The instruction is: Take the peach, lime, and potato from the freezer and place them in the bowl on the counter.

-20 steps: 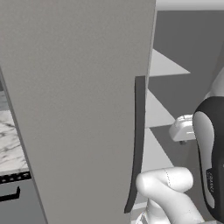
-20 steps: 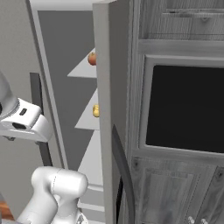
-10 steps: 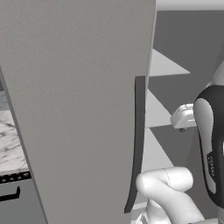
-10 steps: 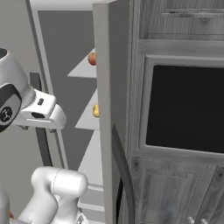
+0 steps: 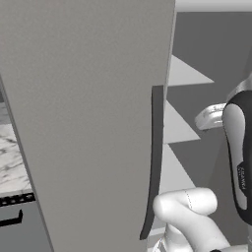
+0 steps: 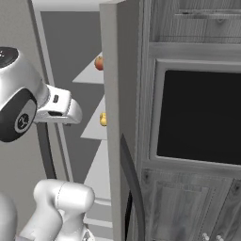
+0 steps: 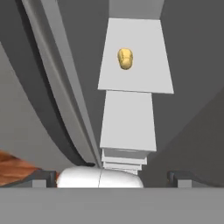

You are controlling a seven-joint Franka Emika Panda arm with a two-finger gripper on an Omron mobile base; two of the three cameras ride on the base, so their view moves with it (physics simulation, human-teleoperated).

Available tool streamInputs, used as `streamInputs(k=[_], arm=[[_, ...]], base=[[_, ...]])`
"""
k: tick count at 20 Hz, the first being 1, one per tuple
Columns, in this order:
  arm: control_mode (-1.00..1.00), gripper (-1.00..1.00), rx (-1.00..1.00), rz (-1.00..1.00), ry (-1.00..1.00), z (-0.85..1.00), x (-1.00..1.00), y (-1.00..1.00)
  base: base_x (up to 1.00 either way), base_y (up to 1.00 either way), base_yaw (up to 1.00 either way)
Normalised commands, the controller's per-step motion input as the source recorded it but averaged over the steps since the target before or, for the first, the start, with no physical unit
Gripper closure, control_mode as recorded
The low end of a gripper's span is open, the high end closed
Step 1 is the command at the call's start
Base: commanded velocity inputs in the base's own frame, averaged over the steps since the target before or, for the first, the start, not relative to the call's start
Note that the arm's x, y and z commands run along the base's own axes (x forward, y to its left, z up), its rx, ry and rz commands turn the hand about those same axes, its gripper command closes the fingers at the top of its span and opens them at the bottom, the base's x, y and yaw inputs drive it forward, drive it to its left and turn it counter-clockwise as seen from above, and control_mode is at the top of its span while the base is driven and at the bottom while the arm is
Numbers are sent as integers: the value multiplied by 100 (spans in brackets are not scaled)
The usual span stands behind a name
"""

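One round fruit, peach (image 6: 99, 62), knobbly yellow potato (image 7: 125, 58), flat white shelves (image 7: 135, 57)

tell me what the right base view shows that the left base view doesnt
Right base view alone: the peach on an upper freezer shelf, a yellowish item, likely the potato, on the shelf below, and wood-grain cabinets around a dark panel. Left base view alone: a strip of marble counter. Both: the open grey freezer door, white shelves and the arm.
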Motion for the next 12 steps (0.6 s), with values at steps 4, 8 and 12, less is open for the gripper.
streamInputs(k=[4, 8, 12], arm=[[-100, -100, 0, 4, -27, 24, 4, 0], [-100, -100, 0, 0, -9, 34, 36, -5], [-100, -100, 1, 0, 0, 29, 50, -9]], base=[[0, 0, 0], [0, 0, 0], [0, 0, 0]])
